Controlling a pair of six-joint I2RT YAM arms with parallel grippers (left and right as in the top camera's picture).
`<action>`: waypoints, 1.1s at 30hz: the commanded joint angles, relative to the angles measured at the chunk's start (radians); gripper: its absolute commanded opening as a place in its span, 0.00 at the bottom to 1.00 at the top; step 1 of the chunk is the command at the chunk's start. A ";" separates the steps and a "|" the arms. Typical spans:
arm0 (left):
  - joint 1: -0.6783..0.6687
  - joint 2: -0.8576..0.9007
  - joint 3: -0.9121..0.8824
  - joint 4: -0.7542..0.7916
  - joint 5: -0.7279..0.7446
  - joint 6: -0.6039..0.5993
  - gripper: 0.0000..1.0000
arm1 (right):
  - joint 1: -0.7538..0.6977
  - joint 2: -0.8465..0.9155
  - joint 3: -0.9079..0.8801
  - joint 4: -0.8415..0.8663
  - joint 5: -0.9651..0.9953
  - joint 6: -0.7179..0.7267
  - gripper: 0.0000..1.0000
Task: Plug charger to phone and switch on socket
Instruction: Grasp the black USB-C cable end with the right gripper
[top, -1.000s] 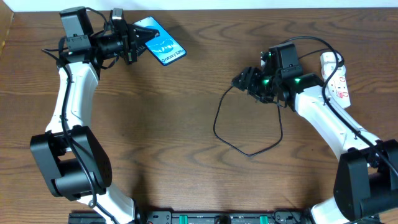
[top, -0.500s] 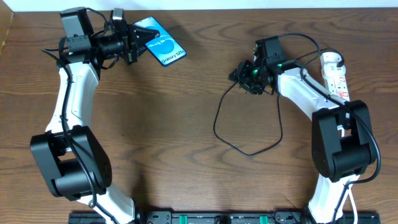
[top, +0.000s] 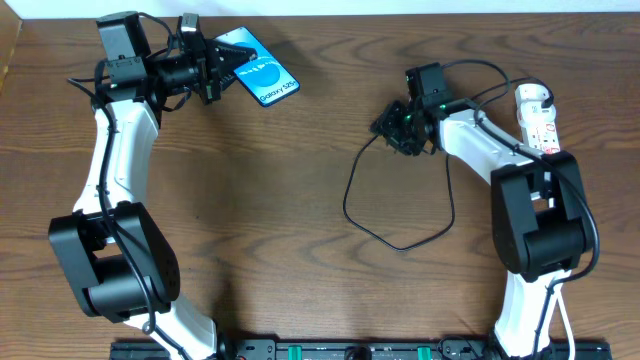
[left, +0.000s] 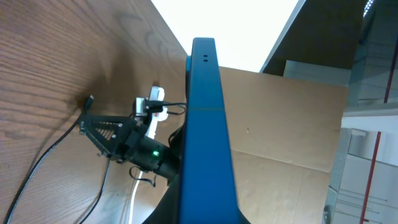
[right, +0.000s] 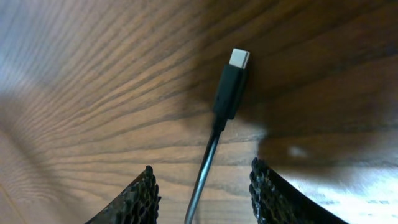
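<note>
At eleven o'clock on the wooden table (top: 280, 210), left gripper (top: 228, 68) closed tight on the phone (top: 265, 75), gripping the end nearer the table's left edge, bright blue screen facing up and "Galaxy S25+" legible from overhead, long axis pointing toward four o'clock. From the left wrist camera, the phone seen only by its blue edge (left: 205, 124), running straight out from the lens. Between one and two o'clock, well apart from the phone, right gripper (top: 390, 122) with jaws spread wide and holding nothing. In the right wrist view, black mesh-textured fingers (right: 140, 196) on either side of the charger (right: 227, 99), thin black cable passing between them without visible contact, small plug tip (right: 239, 59) lying flat on the wood just ahead, metal end pointing away from the gripper. From overhead, rest of the cable looping down toward six o'clock and back up beside the right arm. Between two and three o'clock, near the table's right edge, socket (top: 543, 125): narrow white power strip with red-marked switches, just beside the right arm. Switch positions too small to tell.
</note>
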 joint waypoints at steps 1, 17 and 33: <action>-0.001 -0.029 0.000 0.001 0.043 0.010 0.07 | 0.014 0.040 0.019 0.019 0.012 0.042 0.45; -0.001 -0.029 0.000 0.001 0.043 0.010 0.07 | 0.026 0.097 0.019 0.147 0.049 -0.115 0.01; -0.001 -0.029 0.000 0.002 0.081 0.011 0.07 | -0.076 0.073 0.023 0.199 -0.636 -0.587 0.01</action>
